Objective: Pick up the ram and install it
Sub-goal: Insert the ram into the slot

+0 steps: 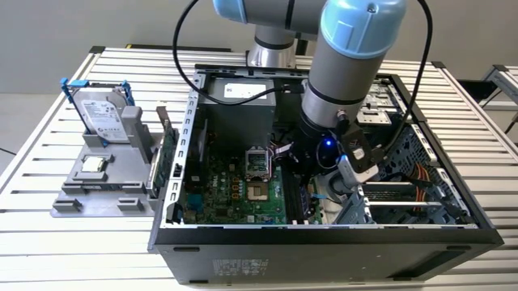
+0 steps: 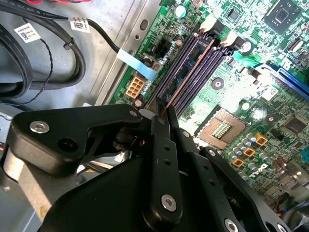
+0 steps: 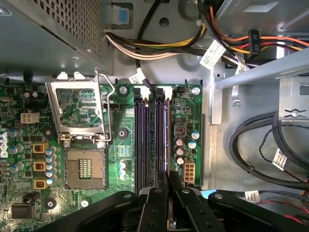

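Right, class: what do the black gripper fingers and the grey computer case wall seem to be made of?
Black gripper fingers: probably matt anodised metal or hard plastic, with flat plates fastened by bright screws. Grey computer case wall: bare sheet metal, with a dull sheen and punched vent holes.

Evenly and brightly lit from overhead; soft shadows inside the open black computer case (image 1: 191,237); mild glare on the ribbed aluminium table (image 1: 73,242); sharp focus.

Ram (image 3: 167,140) edge-on along motherboard slot (image 3: 160,137)
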Robot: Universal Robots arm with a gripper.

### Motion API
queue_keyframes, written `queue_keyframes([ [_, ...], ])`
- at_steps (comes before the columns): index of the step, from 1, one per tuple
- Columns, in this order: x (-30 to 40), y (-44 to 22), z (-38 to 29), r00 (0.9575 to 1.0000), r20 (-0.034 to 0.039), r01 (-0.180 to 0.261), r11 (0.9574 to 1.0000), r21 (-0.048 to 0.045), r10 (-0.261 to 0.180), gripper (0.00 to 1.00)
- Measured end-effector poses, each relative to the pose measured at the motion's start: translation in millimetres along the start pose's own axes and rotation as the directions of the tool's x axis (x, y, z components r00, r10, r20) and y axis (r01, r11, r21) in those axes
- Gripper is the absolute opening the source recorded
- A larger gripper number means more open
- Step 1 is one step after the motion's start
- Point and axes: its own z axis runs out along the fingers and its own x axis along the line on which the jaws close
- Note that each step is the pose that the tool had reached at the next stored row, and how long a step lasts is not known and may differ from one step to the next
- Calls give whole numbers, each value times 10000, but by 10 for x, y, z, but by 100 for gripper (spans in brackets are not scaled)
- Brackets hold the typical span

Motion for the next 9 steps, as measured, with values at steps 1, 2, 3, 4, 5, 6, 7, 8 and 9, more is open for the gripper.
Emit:
queue_keyframes([
  [1, -2, 0, 0, 10000, 0, -1, 10000, 0, 1, 0],
  [2, -3, 0, 0, 10000, 0, -1, 10000, 0, 1, 0],
  [3, -3, 0, 0, 10000, 0, -2, 10000, 0, 2, 0],
  [4, -9, 0, 0, 10000, 0, -1, 10000, 0, 1, 0],
  [5, -12, 0, 0, 10000, 0, -1, 10000, 0, 1, 0],
  [6, -16, 0, 0, 10000, 0, -6, 10000, 1, 6, 0],
  [7, -16, 0, 0, 10000, -1, -12, 10000, 0, 12, 0],
  [8, -16, 0, 0, 10000, 0, -25, 10000, 1, 25, 0],
  [9, -16, 0, 1, 10000, 0, -52, 10000, 2, 52, 0],
])
